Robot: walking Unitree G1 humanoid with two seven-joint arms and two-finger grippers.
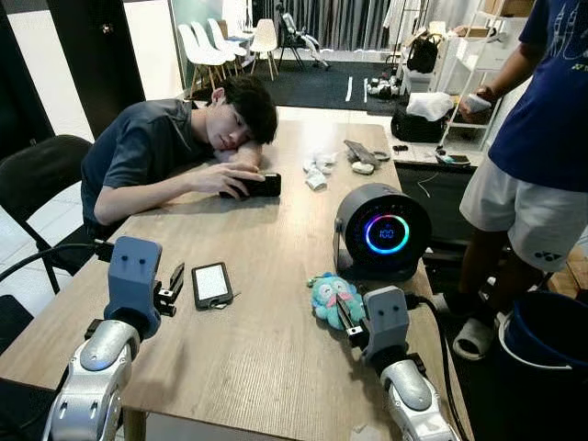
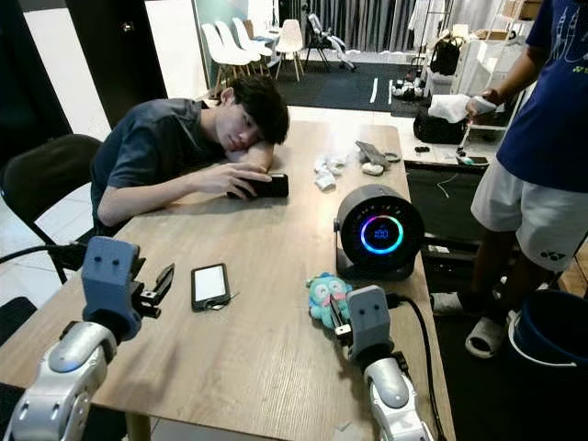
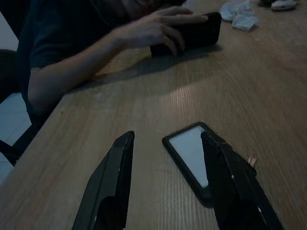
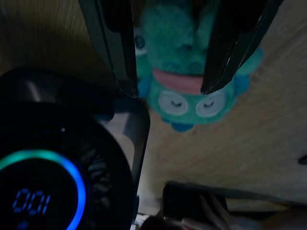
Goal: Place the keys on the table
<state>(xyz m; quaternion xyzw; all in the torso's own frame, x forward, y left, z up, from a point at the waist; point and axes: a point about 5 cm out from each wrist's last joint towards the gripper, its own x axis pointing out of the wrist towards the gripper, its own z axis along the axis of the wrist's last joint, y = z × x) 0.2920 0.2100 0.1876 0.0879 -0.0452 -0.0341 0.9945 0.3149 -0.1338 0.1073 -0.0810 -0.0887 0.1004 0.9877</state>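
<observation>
My right end effector (image 1: 346, 317) straddles the plush toy (image 1: 333, 299).
Fingers spread, not clenched; left end effector (image 1: 175, 285) released, phone (image 1: 211, 283) at 3 o'clock on the counter (image 1: 266, 367).

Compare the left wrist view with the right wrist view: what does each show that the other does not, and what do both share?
Left wrist view alone: the left gripper open above the table, one finger crossing the white-screened phone lying flat, with crumpled tissues far off.

Right wrist view alone: the right gripper open around the teal plush keychain, beside the round black fan with its glowing blue ring.

Both share: the wooden table and a person's hand resting on a dark phone.
</observation>
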